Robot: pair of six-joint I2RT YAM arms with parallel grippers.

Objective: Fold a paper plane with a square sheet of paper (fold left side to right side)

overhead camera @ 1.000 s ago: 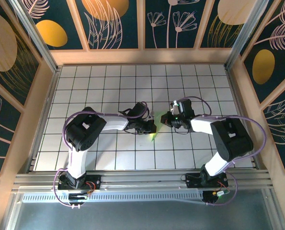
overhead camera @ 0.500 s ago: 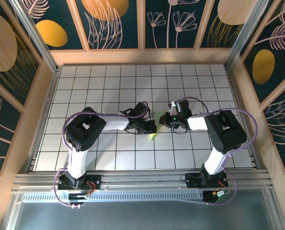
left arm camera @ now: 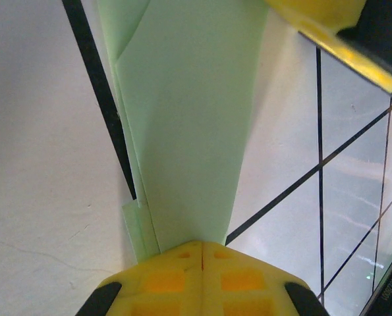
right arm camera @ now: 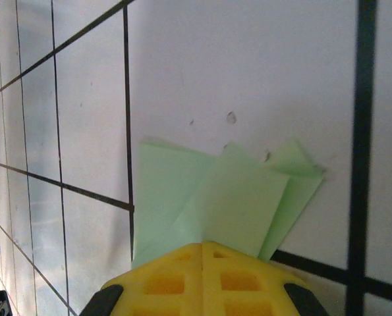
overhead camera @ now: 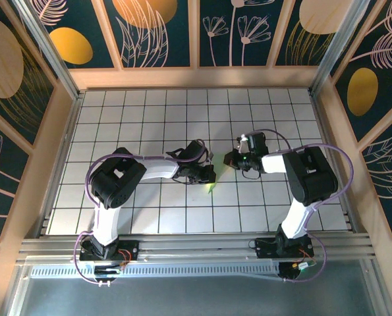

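The paper is folded into a long thin green shape. It lies flat on the table, in the middle, between the two arms.

The left gripper is squeezed tight, with no gap between its yellow fingers. Its tip sits on one narrow end of the paper. The paper slips under the tip, not in between the fingers, so I think it is pushing down and not pinching.

The right gripper is squeezed tight too. Its tip sits on what looks like the other end, where the folded layers overlap.

I think the left pushes down so the paper cannot slide, while the right rubs along the fold. That would help make the creases sharp. The folding looks nearly done. Lifting off too fast could let the folds pop up.
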